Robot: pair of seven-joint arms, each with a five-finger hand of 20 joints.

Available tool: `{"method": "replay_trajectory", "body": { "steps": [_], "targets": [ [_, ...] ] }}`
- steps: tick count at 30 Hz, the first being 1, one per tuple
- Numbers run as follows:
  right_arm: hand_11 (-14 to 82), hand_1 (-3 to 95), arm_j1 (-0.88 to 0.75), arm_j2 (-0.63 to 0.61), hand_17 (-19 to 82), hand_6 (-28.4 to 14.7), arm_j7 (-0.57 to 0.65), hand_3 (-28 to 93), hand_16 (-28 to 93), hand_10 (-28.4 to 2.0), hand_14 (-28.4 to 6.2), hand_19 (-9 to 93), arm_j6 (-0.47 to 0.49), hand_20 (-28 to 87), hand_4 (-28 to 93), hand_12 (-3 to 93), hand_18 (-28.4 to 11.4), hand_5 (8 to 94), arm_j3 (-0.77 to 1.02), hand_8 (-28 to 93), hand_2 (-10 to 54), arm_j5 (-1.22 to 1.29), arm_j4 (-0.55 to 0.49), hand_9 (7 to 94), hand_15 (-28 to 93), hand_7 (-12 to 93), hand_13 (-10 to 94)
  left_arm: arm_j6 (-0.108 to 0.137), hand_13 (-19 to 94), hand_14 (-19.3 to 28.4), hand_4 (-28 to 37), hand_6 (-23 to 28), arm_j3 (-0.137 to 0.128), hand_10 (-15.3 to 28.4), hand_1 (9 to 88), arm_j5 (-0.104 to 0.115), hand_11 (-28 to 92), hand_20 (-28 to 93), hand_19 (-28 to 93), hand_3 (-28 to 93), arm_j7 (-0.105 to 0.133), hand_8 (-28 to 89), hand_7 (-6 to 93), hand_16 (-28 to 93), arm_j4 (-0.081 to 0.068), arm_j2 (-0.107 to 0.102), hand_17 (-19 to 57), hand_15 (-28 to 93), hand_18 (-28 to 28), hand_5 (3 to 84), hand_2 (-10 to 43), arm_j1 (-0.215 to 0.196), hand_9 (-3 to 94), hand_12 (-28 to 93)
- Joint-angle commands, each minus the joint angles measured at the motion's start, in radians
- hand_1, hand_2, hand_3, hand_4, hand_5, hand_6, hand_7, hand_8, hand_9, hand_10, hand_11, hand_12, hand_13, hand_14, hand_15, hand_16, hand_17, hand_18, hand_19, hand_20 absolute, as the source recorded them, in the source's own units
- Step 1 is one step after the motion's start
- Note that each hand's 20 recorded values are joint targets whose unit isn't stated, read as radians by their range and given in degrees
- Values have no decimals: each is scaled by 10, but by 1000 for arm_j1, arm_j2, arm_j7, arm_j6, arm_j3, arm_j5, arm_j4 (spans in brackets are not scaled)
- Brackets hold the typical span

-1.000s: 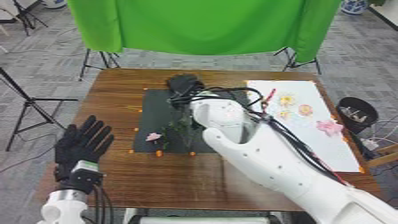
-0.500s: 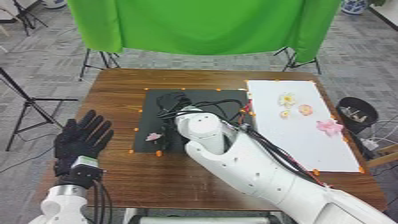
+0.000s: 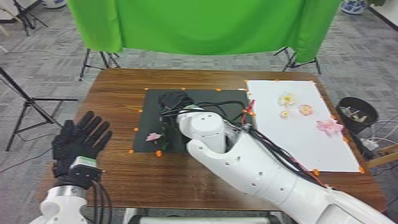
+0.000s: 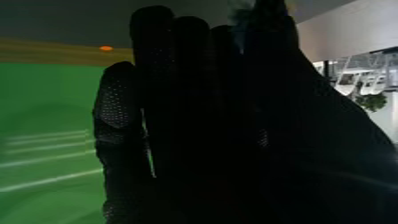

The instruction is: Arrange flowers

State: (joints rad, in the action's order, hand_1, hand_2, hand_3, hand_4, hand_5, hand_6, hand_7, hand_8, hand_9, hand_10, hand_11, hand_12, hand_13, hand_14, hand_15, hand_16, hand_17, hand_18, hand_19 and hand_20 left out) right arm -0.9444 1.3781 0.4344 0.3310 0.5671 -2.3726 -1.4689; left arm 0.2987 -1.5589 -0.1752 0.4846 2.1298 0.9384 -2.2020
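A pink flower (image 3: 154,136) lies near the lower left corner of the black sheet (image 3: 218,95). Over that sheet's upper left part is my right hand (image 3: 175,100); its forearm covers much of the sheet's middle. In the right wrist view the right hand (image 4: 195,115) has its fingers extended, with the thumb side close to them, and a small pale, blurred bit shows at their tips. On the white sheet (image 3: 284,135) lie a pale yellow flower (image 3: 286,99), a small peach flower (image 3: 306,109) and a larger pink flower (image 3: 330,127). My left hand (image 3: 80,142) has its fingers spread at the table's left side.
Orange markers edge both sheets on the brown table (image 3: 120,100). A dark bin (image 3: 357,111) stands beyond the table's right edge. A green cloth (image 3: 204,25) hangs behind the table, and a black tripod (image 3: 31,100) is on the left.
My right hand has moved back toward the robot and slightly left, over the black sheet, covering the green stems seen there earlier. The left hand has stayed in place.
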Motion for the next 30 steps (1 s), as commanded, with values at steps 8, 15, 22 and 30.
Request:
{"method": "replay_trajectory", "body": {
  "steps": [8, 15, 22, 30],
  "targets": [
    [172, 488, -7, -5, 291, -12, 73, 797, 296, -125, -100, 798, -57, 366, -283, 166, -224, 616, -6, -131, -95, 3, -7, 699, 344, 175, 670, 23, 240, 171, -283, 109, 1, 161, 260, 20, 266, 94, 364, 719, 6, -87, 140, -72, 5, 6, -73, 427, 152, 405, 135, -8, 317, 111],
    [153, 464, -76, -154, 293, -18, 81, 816, 223, -141, -114, 805, -41, 355, -283, 158, -228, 596, 128, -131, -95, 70, -224, 668, 378, 171, 654, -11, 240, 172, -283, 109, -15, 162, 262, -1, 266, 94, 363, 716, -14, -89, 142, -74, 0, 45, -72, 428, 152, 407, 136, -17, 317, 109],
    [120, 412, -389, -472, 242, -27, 42, 824, 194, -151, -126, 728, -46, 317, -283, 154, -213, 512, 514, -123, -95, 81, -488, 563, 372, 160, 562, -44, 240, 172, -283, 107, -15, 162, 260, -18, 265, 93, 361, 714, -20, -88, 139, -75, -1, 55, -72, 425, 152, 405, 138, -17, 318, 109],
    [95, 402, -754, -651, 214, -24, 29, 832, 186, -134, -122, 624, -162, 274, -283, 146, -194, 490, 918, -121, -95, 100, -519, 514, 292, 163, 515, -19, 239, 172, -283, 107, -30, 163, 259, -6, 262, 94, 359, 710, 48, -88, 137, -73, 13, 50, -72, 421, 152, 405, 143, -44, 321, 109]
  ]
}}
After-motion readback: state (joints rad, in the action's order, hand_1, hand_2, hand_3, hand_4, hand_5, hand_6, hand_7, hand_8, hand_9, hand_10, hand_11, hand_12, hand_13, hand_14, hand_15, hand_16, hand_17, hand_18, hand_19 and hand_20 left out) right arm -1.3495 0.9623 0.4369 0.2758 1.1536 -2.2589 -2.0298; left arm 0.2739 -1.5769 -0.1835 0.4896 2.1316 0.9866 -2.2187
